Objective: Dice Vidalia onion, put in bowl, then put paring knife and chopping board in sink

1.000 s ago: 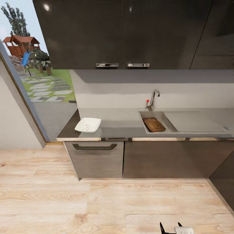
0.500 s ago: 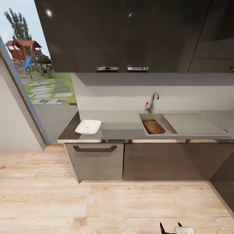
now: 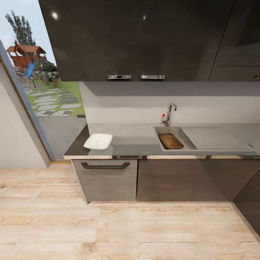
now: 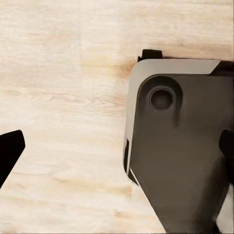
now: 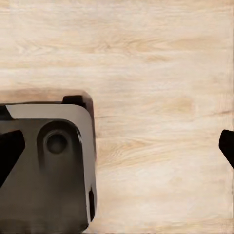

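**Both grippers hang over the floor, far from the sink**

Left gripper [image 4: 117, 151] points down at the wooden floor [image 4: 63, 73]. Its two dark fingertips [image 4: 9, 151] sit at the far edges of the left wrist view, spread wide, with nothing between them. Under it is a grey part of the robot's base [image 4: 180, 156].

The right gripper [image 5: 117, 146] points down at the floor too. Its fingertips [image 5: 9, 151] are also spread wide and hold nothing.

In the head view, the kitchen things are well apart from the robot, across the floor. The chopping board [image 3: 170, 141] lies down inside the sink [image 3: 187, 135], by the tap [image 3: 169, 113]. The white bowl [image 3: 98, 141] sits on the tabletop [image 3: 133, 139], left of the sink, with tiny pale bits [image 3: 95, 144] in it. I cannot make out the knife.
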Robot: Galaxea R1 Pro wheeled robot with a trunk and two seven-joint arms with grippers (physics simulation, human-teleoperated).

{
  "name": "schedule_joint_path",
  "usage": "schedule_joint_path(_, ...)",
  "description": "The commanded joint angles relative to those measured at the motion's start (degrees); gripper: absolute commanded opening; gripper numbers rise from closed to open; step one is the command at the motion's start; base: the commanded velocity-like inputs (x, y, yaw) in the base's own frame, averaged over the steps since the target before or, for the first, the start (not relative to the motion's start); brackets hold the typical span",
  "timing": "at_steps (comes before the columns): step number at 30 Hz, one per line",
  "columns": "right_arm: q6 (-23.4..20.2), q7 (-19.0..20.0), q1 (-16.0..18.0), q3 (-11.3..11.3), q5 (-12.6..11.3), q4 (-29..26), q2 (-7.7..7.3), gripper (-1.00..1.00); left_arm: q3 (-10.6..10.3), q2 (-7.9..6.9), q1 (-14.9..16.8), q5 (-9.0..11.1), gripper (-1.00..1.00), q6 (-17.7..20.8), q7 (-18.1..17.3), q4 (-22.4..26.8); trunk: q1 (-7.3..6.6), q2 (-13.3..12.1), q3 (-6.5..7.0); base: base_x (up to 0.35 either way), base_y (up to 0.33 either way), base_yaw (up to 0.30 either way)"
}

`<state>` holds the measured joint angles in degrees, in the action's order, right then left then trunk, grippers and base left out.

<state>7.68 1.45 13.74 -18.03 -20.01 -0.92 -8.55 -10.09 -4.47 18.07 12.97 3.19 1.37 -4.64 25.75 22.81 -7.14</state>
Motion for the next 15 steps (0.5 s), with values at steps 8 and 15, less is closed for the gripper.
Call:
schedule_joint_path(8,-0.83,10.84,-8.83,-0.44,-0.64,0.04,-0.3,1.0,-0.48,-3.71,-8.49,0.56,1.0,1.68,-14.03,-0.17,0.04,0.11,-0.1,0.0,0.0,0.0)
schedule_joint_path(15,-1.11,10.5,-9.42,1.69,-0.89,-0.34,-0.4,1.0,-0.49,-3.88,-9.26,0.56,1.0,0.56,-14.48,0.05,0.04,0.11,-0.1,0.0,0.0,0.0)
